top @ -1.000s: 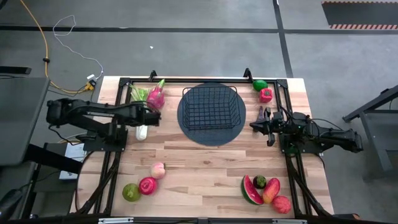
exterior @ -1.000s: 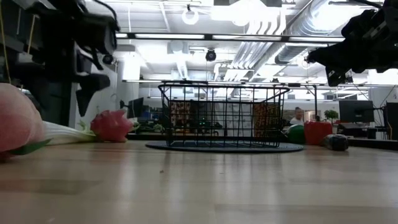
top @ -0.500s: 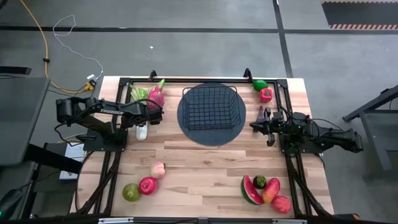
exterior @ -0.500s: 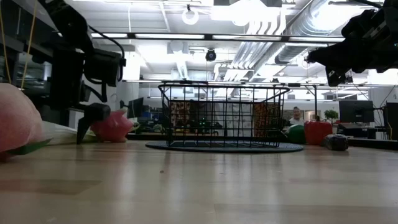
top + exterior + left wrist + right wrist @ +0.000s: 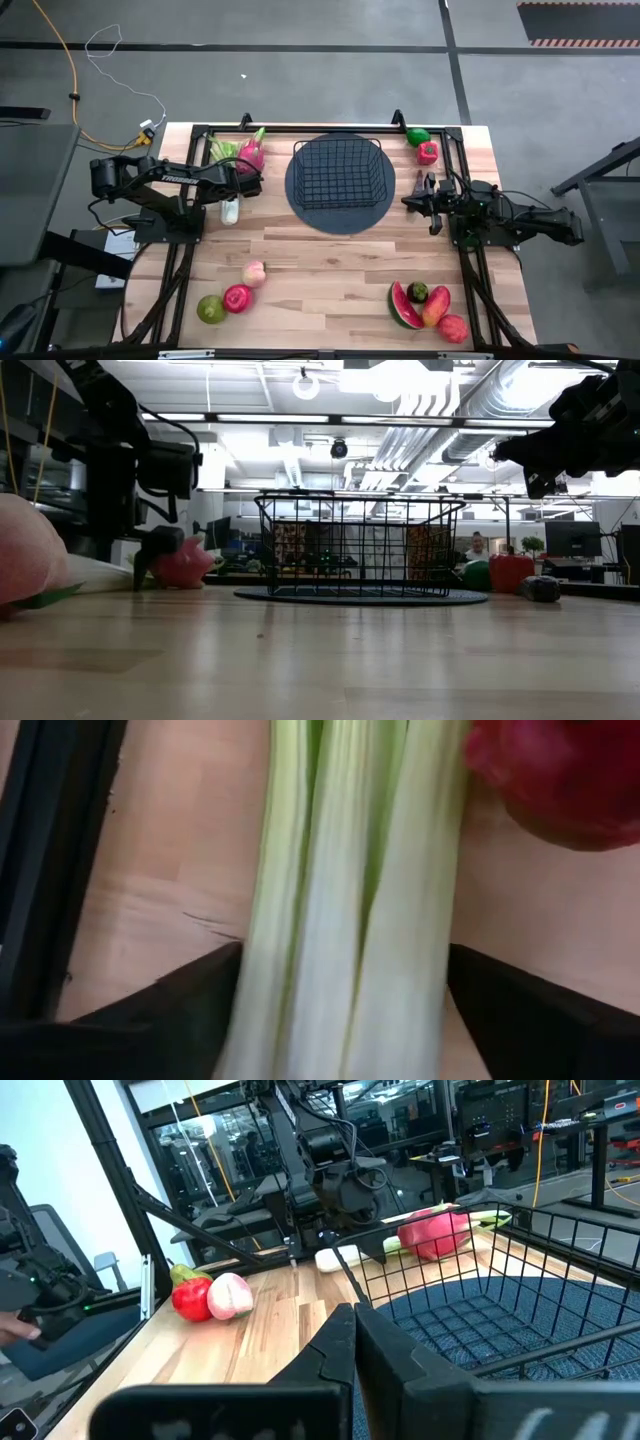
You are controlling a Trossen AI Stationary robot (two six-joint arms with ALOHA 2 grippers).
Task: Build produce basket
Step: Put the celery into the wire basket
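Left gripper (image 5: pixel 236 186) hanging low over leafy stalk (image 5: pixel 350 900), fingers (image 5: pixel 520 1020) straddling it, spread, not yet pinching. Stalk lying flat on table (image 5: pixel 330 270), touching pink dragon fruit (image 5: pixel 250 157) beside it. Right gripper (image 5: pixel 420 192) waiting clenched, empty, beside basket (image 5: pixel 340 172). Basket sitting on dark round mat (image 5: pixel 296 205), holding nothing. Peppers (image 5: pixel 425 146), apples and peach (image 5: pixel 236 292), watermelon group (image 5: pixel 425 305) all lying out on table. Judging task barely starting: first pick underway, everything left to load.
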